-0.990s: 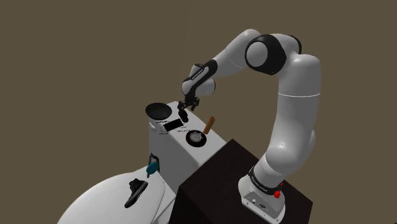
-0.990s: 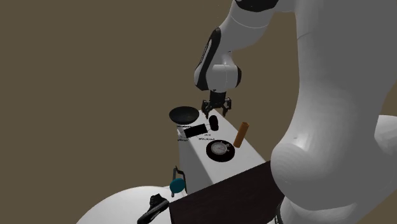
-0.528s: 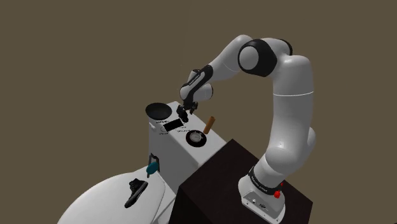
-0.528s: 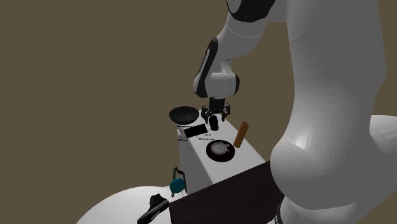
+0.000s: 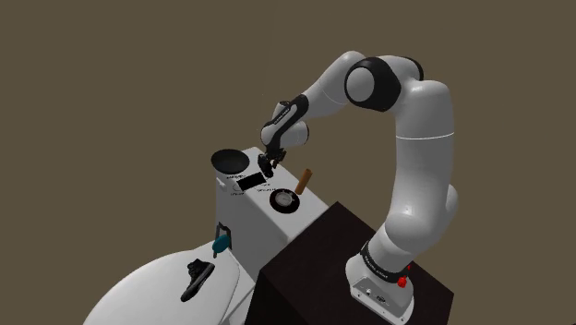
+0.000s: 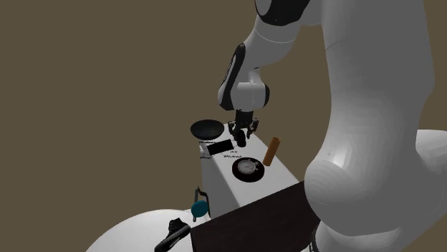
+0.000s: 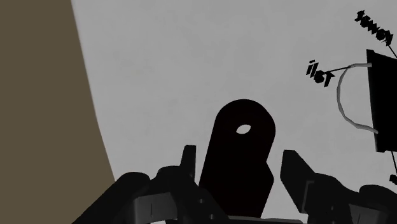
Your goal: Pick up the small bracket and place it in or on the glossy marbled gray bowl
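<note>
The claw [image 7: 240, 156] is sitting around the small black bracket [image 7: 254, 143] on the white top [image 6: 261, 179], with its fingers apart and not squeezing. Next it needs to shut, lift and go to the dark bowl [image 6: 206, 129] close by.

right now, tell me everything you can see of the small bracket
The small bracket is flat and plain black, with a rounded end and one small hole near that end. It lies on the pale surface, apart from the dark bowl. The open gripper straddles it, a finger on each side with a thin gap, so only the surface seems to touch it. The gripper hides its near end.
</note>
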Controlling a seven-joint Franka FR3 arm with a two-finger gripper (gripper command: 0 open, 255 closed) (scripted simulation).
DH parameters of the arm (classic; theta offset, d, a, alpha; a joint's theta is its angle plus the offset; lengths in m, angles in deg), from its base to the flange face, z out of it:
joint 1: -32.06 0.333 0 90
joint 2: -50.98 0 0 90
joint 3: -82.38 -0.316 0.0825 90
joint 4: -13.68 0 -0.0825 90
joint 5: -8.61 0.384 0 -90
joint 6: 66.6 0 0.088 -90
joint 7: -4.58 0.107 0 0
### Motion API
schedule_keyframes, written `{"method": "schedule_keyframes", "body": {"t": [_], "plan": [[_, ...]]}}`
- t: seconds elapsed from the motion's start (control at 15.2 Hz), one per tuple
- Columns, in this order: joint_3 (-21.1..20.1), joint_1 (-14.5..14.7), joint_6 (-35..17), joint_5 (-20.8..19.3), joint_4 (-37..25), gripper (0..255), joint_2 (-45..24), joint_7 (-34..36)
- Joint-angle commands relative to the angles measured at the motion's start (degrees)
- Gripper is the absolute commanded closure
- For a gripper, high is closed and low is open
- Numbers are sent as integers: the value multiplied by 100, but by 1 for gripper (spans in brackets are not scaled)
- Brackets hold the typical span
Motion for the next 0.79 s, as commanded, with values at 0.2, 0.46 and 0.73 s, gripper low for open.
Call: {"method": "schedule_keyframes", "body": {"t": [0.2,0.46,0.73], "plan": [[0,0,0,0,1,255,0,-1],[0,0,-1,0,1,255,0,-1],[39,30,162,-37,48,255,210,31]]}}
